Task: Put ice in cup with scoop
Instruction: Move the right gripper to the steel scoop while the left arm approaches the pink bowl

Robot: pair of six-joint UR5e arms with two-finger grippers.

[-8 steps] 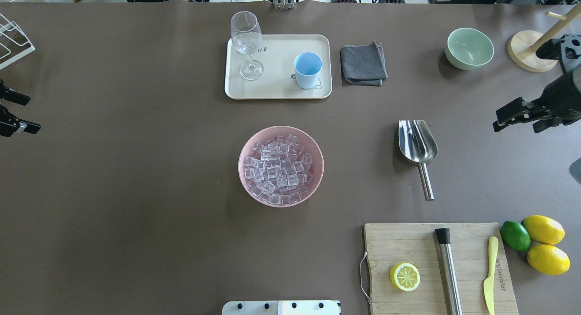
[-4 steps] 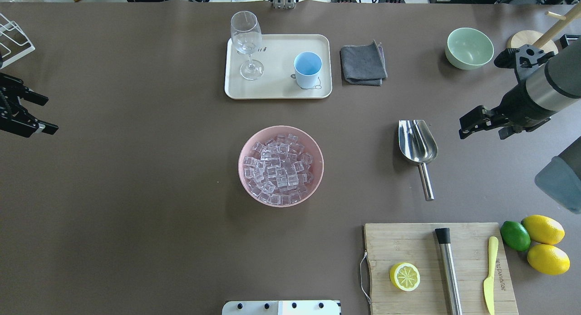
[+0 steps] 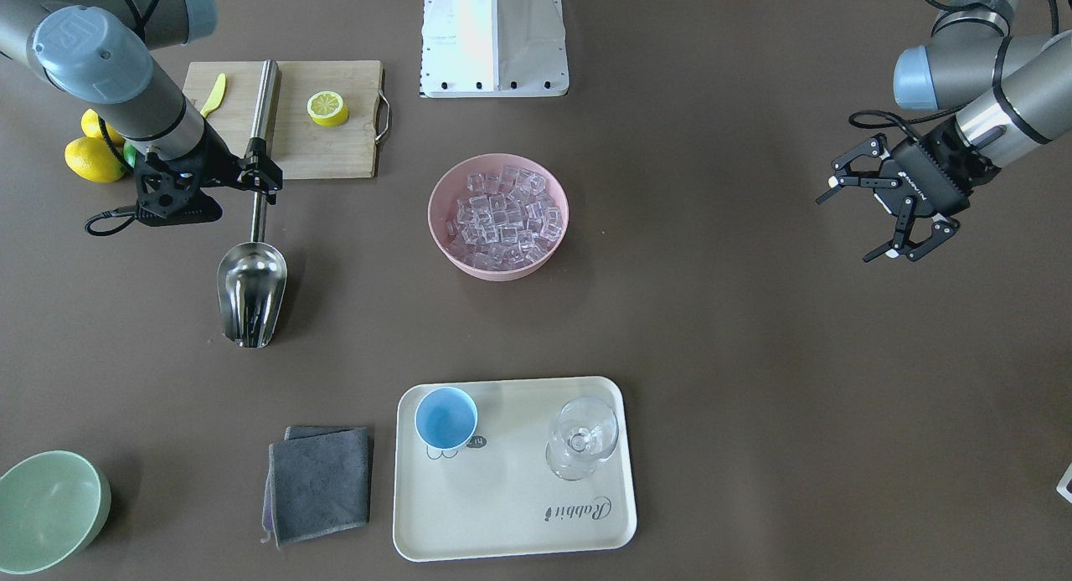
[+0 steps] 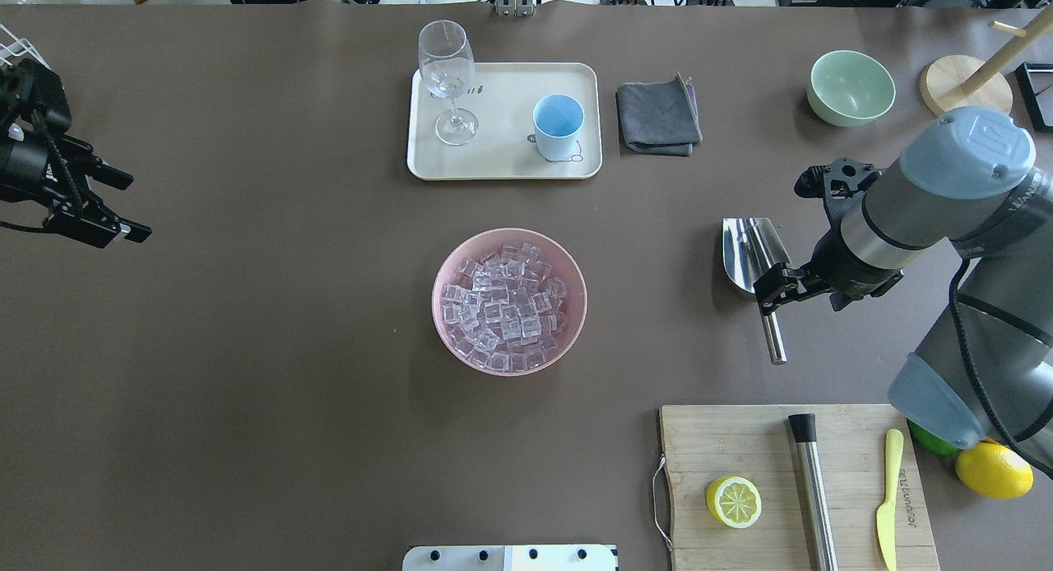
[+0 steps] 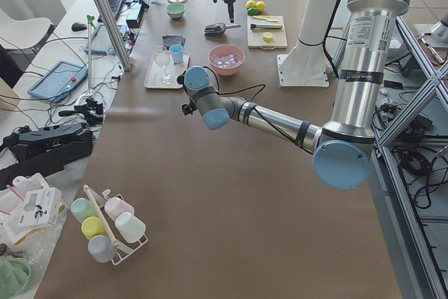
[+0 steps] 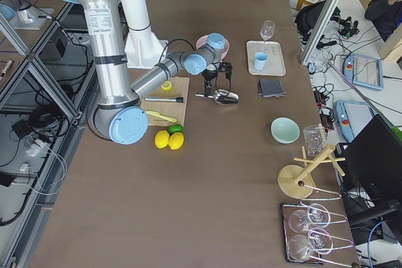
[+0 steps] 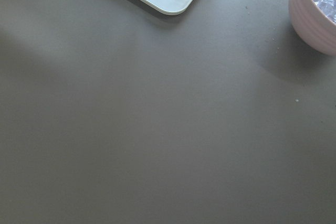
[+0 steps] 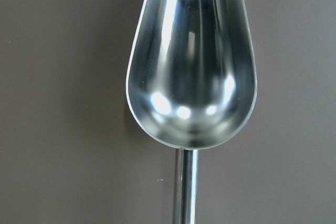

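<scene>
The scoop [image 3: 251, 292] lies on the tabletop [image 3: 754, 355], the right tool [image 3: 261, 172] above its handle, jaws apart. The left tool [image 3: 846, 229], also spread, hangs well apart. The ice [image 3: 500, 214] fills the pink bowl [image 3: 498, 271].

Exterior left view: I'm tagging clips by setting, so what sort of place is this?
Probably a robotics lab staged as a drinks-prep station: a robot arm on a pedestal, a tablet and cables beside the table, and ice and lemons set out on it.
</scene>
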